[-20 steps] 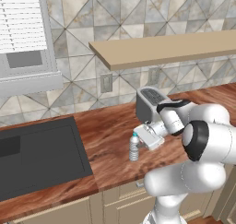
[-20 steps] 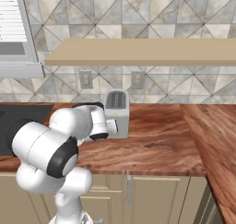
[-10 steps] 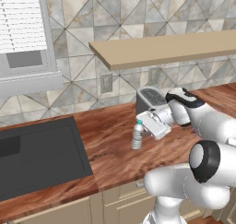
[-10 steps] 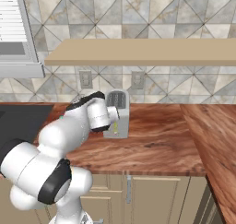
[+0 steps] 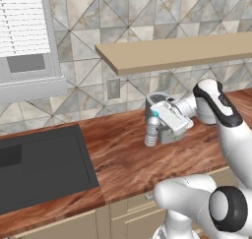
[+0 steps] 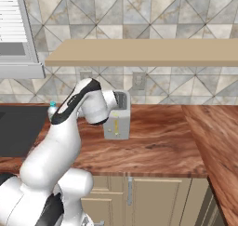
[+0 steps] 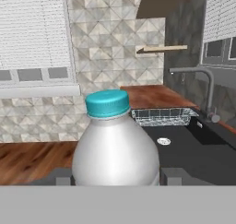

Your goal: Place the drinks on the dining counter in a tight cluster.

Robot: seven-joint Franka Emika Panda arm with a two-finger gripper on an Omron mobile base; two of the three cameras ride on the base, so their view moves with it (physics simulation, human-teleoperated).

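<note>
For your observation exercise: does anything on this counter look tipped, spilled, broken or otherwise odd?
Nothing stands out. The bottle is held in the air with its cap on, between the gripper's fingers. No spill shows on the counter, and the toaster sits square.

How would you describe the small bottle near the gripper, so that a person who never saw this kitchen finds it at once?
Start at the black sink set in the reddish-brown wood counter, then look right toward the grey toaster under the pale wall shelf. The small clear bottle is held in the air beside the toaster, between the gripper fingers. Its teal-blue cap marks it.

Kitchen: wood countertop [image 5: 123,159], sink [image 5: 39,164] w/ faucet [image 7: 196,80], tiled backsplash [image 6: 153,16].
</note>
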